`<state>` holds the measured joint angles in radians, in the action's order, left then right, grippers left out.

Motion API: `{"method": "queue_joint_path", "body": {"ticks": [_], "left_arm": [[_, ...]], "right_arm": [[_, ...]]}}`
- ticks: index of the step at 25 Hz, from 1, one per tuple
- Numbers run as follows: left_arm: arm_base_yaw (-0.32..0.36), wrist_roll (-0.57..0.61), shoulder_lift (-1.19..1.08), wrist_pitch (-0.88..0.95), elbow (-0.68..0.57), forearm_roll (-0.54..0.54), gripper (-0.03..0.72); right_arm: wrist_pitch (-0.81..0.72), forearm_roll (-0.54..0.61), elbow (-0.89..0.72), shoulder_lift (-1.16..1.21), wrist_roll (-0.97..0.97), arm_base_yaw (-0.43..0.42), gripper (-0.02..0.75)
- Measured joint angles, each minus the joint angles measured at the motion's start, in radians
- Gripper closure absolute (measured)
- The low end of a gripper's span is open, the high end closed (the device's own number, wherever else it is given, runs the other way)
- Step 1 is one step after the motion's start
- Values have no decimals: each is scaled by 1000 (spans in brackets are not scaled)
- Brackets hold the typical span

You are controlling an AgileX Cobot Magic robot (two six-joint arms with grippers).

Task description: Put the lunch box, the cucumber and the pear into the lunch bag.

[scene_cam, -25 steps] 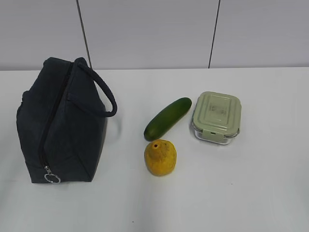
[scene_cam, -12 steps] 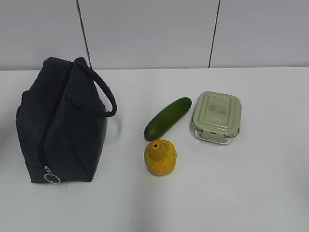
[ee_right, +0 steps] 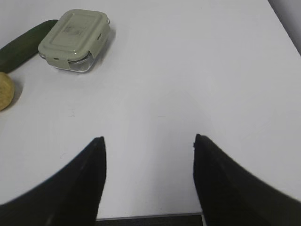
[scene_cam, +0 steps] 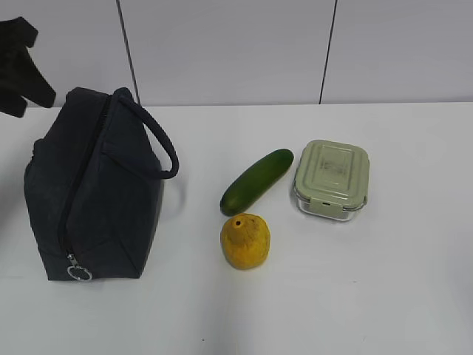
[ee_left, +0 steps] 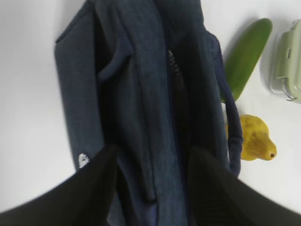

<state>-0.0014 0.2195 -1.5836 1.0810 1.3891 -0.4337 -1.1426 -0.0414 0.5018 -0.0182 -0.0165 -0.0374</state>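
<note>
On your table (scene_cam: 384, 296), the lunch bag (scene_cam: 92, 192) stands near the left edge, its zipper pull (scene_cam: 77, 272) at the end facing the front edge. Right of it, about mid-table, the cucumber (scene_cam: 256, 181) lies slantwise, its far end pointing toward the right rear. The pear (scene_cam: 245, 241) sits just in front of the cucumber's near end. The lunch box (scene_cam: 331, 180) rests just right of the cucumber's far end, apart from the pear. The left gripper (scene_cam: 18, 63) hangs above the bag's left side.

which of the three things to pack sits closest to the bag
The cucumber's lower end, though the pear is almost as close. The pear stands in front; the lunch box lies farthest right.
</note>
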Motion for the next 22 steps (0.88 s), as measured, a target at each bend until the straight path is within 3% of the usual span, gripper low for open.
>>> {"method": "queue_joint_path", "body": {"ticks": [3, 9, 12, 17, 22], "left_arm": [[0, 65, -53, -8, 3, -82, 342], [-1, 91, -103, -43, 4, -92, 357], [-1, 93, -123, -58, 6, -91, 438], [-1, 93, -140, -61, 6, -91, 662], [-1, 94, -140, -65, 6, -112, 682]], "right_arm": [[0, 0, 0, 0, 0, 0, 300], [0, 0, 0, 0, 0, 0, 300], [0, 0, 0, 0, 0, 0, 300], [0, 0, 0, 0, 0, 0, 300], [0, 0, 0, 0, 0, 0, 300]]}}
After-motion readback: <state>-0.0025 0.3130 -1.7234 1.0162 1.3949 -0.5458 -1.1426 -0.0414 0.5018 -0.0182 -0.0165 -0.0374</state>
